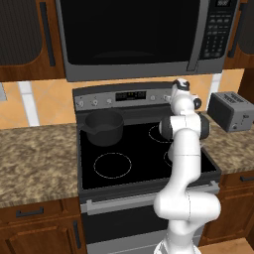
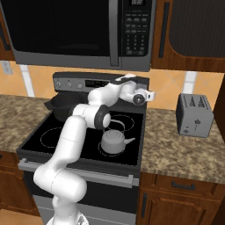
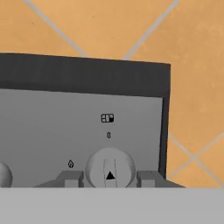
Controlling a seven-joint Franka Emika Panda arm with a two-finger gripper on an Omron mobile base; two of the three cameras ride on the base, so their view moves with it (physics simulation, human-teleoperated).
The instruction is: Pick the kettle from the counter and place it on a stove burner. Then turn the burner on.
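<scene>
As kettle sits on stove burner below-behind, end effector pinches knob between fingertips, ready to turn.

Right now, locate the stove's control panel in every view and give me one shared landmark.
Left base view: control panel at upper centre, below the microwave.
Right base view: upper left, at the cooktop's back edge.
Hand view: across left and centre, its knob at the bottom.
Shared landmark: the orange tiled wall.
</scene>
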